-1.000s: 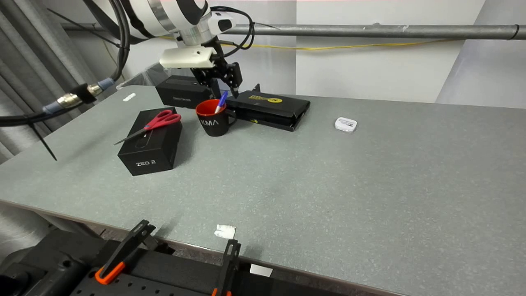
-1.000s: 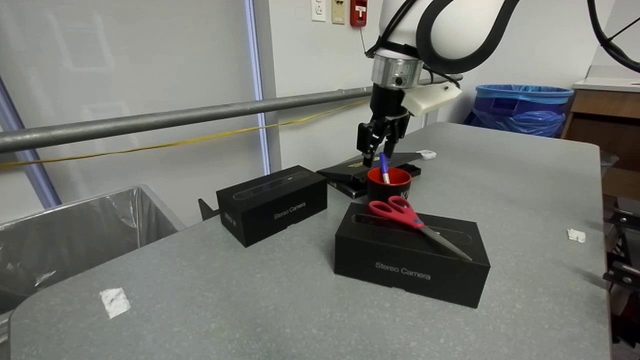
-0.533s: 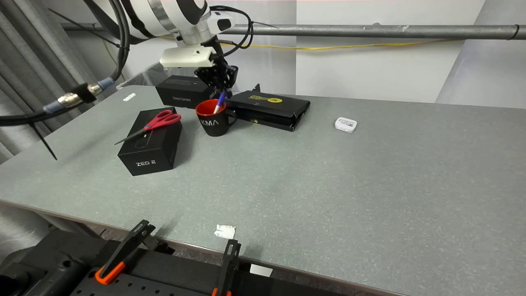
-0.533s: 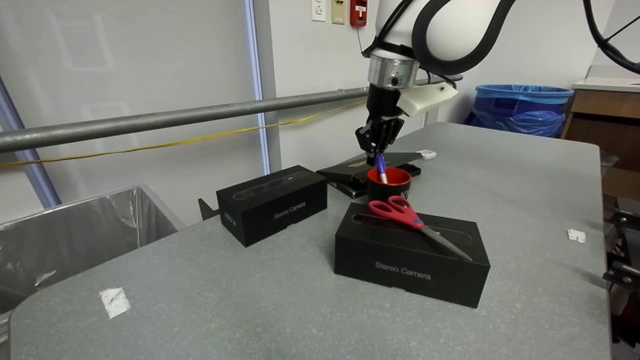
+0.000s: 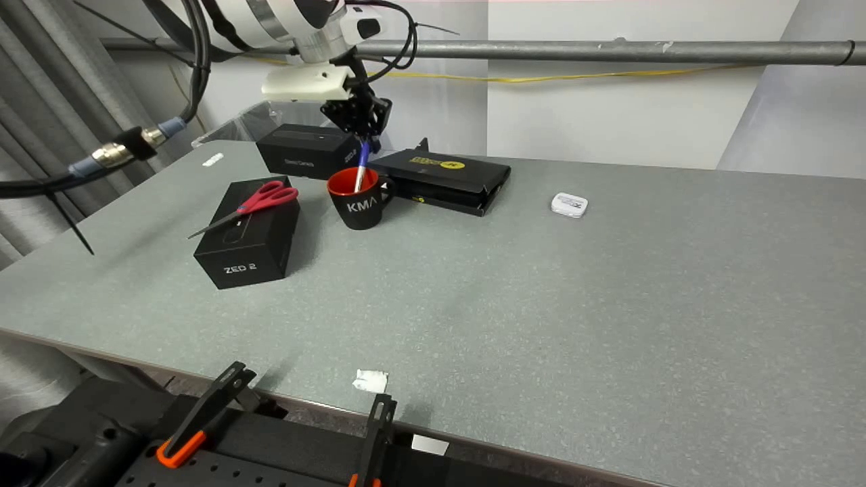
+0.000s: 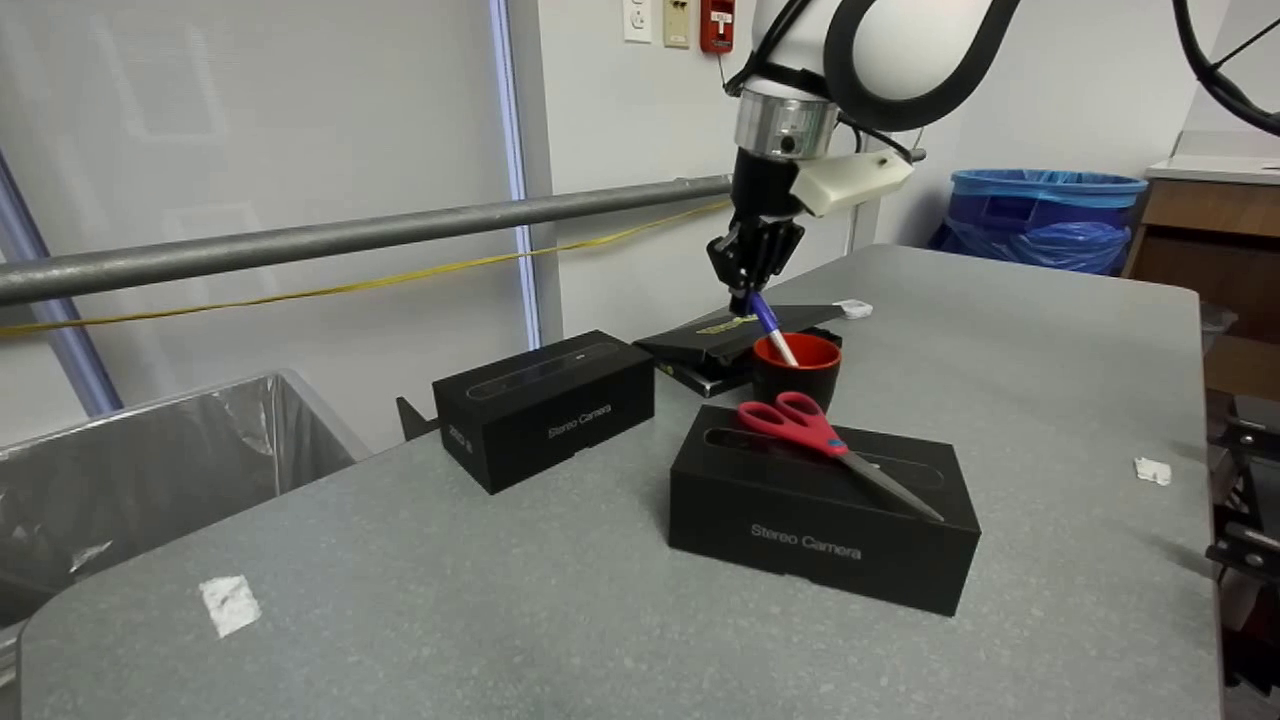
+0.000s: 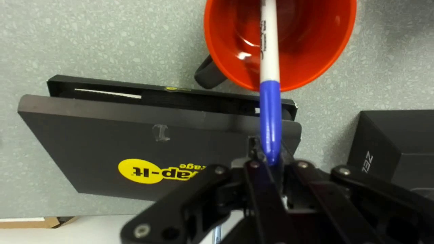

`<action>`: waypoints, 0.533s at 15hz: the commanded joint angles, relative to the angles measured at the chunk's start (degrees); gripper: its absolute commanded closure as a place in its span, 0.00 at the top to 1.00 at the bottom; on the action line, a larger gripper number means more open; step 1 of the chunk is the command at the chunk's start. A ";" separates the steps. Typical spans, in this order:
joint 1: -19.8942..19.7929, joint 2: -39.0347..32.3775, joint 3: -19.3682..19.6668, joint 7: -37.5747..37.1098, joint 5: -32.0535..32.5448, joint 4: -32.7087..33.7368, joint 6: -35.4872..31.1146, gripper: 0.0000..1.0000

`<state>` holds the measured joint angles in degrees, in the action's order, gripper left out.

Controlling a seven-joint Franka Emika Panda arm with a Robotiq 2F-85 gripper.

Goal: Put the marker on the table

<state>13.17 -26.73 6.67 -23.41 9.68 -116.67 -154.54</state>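
Note:
The marker [image 7: 270, 112] has a blue cap and a white body; its white end reaches down inside the mug, red within and black outside [image 5: 357, 208]. In the wrist view, my gripper [image 7: 271, 152] is shut on the tip of the blue cap, with a pad against each side. Both exterior views show the marker [image 6: 771, 322] leaning from the gripper [image 6: 748, 298] above the mug into its mouth. The marker's lowest tip is hidden inside the mug. Around the mug spreads the grey speckled table [image 5: 541, 325].
Red-handled scissors [image 6: 800, 425] lie across a black box [image 6: 810, 530] close by the mug. A second black box [image 6: 545, 410] and a flat black box [image 7: 101, 135] stand behind. A small white case [image 5: 569, 205] sits farther along the table.
The jaws have closed from open onto the blue cap. My gripper has risen a little with the marker, which leans differently. The mug has shifted slightly and turned, showing more of its lettering.

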 commanded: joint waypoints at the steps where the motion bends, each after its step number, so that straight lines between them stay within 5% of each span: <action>1: -0.51 5.92 0.27 -0.64 -0.63 -3.42 -2.82 0.03; 8: -7.07 14.71 -0.84 6.17 -2.71 -7.00 4.02 0.03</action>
<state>9.47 -14.42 7.46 -21.69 9.37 -121.23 -154.50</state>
